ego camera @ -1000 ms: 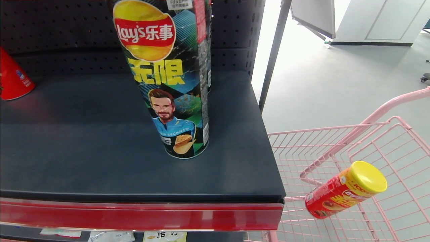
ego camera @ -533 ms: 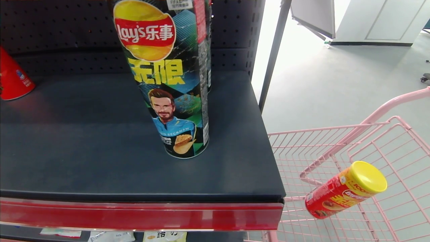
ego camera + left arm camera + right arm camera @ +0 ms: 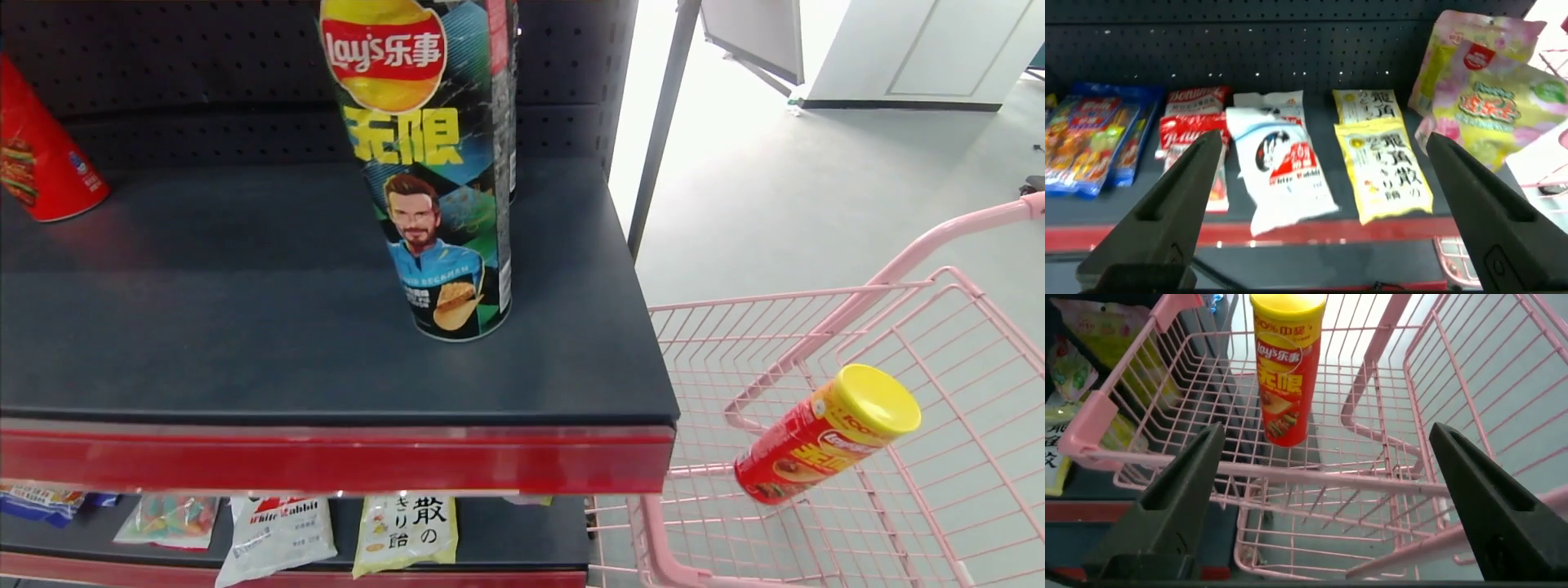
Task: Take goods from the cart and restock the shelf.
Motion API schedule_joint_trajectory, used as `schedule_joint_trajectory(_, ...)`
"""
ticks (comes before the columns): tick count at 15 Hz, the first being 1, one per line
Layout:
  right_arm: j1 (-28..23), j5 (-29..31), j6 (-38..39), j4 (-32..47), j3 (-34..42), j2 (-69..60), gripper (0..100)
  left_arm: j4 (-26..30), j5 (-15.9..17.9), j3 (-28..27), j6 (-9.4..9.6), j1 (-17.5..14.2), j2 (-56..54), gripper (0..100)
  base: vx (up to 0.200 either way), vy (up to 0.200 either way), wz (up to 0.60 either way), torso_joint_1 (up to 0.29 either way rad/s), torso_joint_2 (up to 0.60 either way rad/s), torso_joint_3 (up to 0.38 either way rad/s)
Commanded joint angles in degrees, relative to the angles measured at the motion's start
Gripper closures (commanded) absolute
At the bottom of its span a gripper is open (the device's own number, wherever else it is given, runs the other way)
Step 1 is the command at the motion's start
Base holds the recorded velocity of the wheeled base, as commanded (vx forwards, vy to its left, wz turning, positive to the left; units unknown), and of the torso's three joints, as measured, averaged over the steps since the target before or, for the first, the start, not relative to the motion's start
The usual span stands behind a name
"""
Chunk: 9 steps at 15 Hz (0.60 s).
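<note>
The red can (image 3: 824,437) stands in the pink cart (image 3: 890,286) at the lower right of the head view. Its long axis runs from lower left to upper right there, with the yellow lid on the upper end. I cannot tell whether it is truly upright or leaning on the wire.

In the right wrist view the right gripper (image 3: 1324,429) is spread wide over the cart. The red can (image 3: 1286,371) lies ahead of it, a little off the midline toward one finger, and well apart from both. The left gripper (image 3: 1323,139) is also wide, but it faces the bags (image 3: 1282,167) on the lower shelf, so I judge the right arm the nearer one for the pick.

The shelf (image 3: 245,327) holds a tall black can (image 3: 441,163) at the centre of the head view.

Since half a second ago the whole head view has shifted: the shelf edge sits higher and the lower bags have come into sight. That is the camera moving, since the cans keep their places.
</note>
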<state>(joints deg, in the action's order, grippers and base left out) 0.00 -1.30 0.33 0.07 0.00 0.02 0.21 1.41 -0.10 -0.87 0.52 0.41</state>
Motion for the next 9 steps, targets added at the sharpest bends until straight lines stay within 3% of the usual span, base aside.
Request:
schedule_joint_trajectory(1, 0.0, -0.01, 0.02, 0.01, 0.0, -0.02, 0, -0.03, -0.01, 0.01, -0.01, 0.0, 0.02, 0, -0.2, 0.0, 0.0, 0.002, 0.0, -0.002)
schedule_joint_trajectory(3, 0.0, -0.01, 0.02, -0.07, 0.0, 0.06, 0, -0.03, -0.01, 0.01, -0.1, 0.0, 0.02, 0, -0.2, 0.0, 0.0, 0.002, 0.0, 0.005)
schedule_joint_trajectory(9, 0.18, -0.01, -0.33, 0.1, 0.0, 0.42, 0, -0.03, -0.01, 0.01, -0.01, 0.0, 0.02, 0, 0.0, 0.0, 0.0, 0.0, 0.0, 0.0)
